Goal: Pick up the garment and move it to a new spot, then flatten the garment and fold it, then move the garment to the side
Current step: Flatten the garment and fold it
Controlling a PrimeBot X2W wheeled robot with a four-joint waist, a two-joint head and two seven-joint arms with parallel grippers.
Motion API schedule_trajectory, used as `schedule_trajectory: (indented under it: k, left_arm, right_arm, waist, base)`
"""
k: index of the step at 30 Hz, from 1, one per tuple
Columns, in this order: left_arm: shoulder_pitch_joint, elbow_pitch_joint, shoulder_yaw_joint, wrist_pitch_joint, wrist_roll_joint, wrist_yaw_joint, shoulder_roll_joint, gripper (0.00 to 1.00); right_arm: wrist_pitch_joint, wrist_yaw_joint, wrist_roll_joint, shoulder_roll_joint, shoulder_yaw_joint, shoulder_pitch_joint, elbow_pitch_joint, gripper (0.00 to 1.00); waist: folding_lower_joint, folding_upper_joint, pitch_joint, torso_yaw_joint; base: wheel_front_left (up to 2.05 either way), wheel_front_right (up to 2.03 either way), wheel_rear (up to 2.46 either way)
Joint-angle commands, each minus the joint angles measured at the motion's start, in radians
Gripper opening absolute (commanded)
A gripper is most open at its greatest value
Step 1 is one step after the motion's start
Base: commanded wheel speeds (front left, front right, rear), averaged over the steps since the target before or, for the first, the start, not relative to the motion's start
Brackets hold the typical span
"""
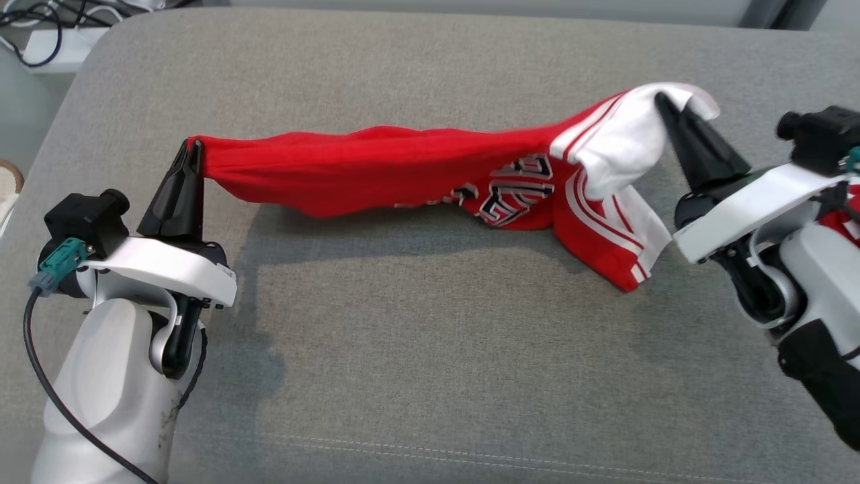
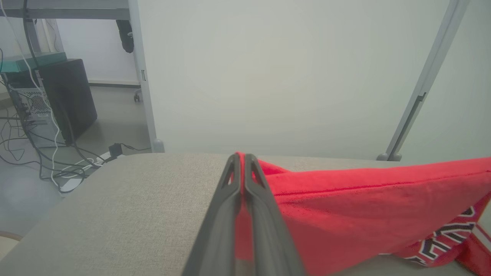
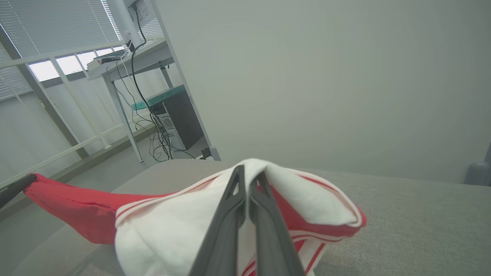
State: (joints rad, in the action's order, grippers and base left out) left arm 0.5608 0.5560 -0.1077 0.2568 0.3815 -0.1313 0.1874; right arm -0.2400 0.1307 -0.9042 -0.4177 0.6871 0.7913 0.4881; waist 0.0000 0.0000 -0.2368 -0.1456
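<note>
Grey cushion [image 1: 430,349] carrying a red-and-white garment [image 1: 376,171] stretched across its far half, sagging in the middle, red end near the left edge pinched in the shut left gripper [image 1: 195,144], white sleeve near the right edge clamped by the right gripper [image 1: 662,101].

You'll find the rounded glossy white left forearm [image 1: 114,390] fitted with a teal plug [image 1: 59,263] feeding a thin black cable [image 1: 26,323]. The left gripper [image 1: 194,144] and right gripper [image 1: 662,101] each have two long, tapered matte-black fingers on white wrist plates.
</note>
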Motion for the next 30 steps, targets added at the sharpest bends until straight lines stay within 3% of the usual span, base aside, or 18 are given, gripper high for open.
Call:
schedule_trajectory:
  k: [1, 10, 15, 22, 27, 30]
  left_arm:
    - [0.027, -0.034, 0.026, 0.005, 0.001, 0.001, 0.049, 0.0]
    - [0.005, -0.072, 0.017, 0.005, 0.011, 0.001, 0.077, 0.0]
    - [0.015, -0.123, 0.033, 0.005, 0.004, 0.001, 0.096, 0.0]
    - [0.094, -0.157, -0.001, -0.041, 0.005, 0.001, 0.129, 0.0]
    - [0.174, -0.081, -0.081, -0.136, 0.064, 0.001, 0.139, 0.0]
    - [0.272, -0.019, -0.113, -0.115, 0.084, 0.001, 0.157, 0.0]
  right_arm:
    - [-0.016, 0.0, -0.018, -0.022, -0.016, -0.01, -0.045, 0.0]
    - [0.03, 0.0, -0.154, -0.142, -0.121, -0.113, -0.31, 0.0]
    - [0.029, 0.0, -0.151, -0.186, -0.229, -0.135, -0.427, 0.0]
    - [0.141, 0.0, -0.102, -0.134, -0.286, -0.098, -0.414, 0.0]
    - [0.256, 0.0, -0.033, -0.041, -0.245, 0.006, -0.279, 0.0]
    - [0.218, 0.0, 0.054, 0.016, -0.234, 0.129, -0.169, 0.0]
  waist:
    - [0.0, 0.0, 0.022, 0.017]
    - [0.0, 0.0, 0.074, 0.071]
    - [0.0, 0.0, 0.079, 0.084]
    - [0.0, 0.0, 0.057, 0.072]
    - [0.0, 0.0, -0.008, 0.068]
    - [0.0, 0.0, -0.052, 0.07]
  base:
    - [0.0, 0.0, 0.0]
    - [0.0, 0.0, 0.0]
    - [0.0, 0.0, 0.0]
    - [0.0, 0.0, 0.0]
    - [0.0, 0.0, 0.0]
    - [0.0, 0.0, 0.0]
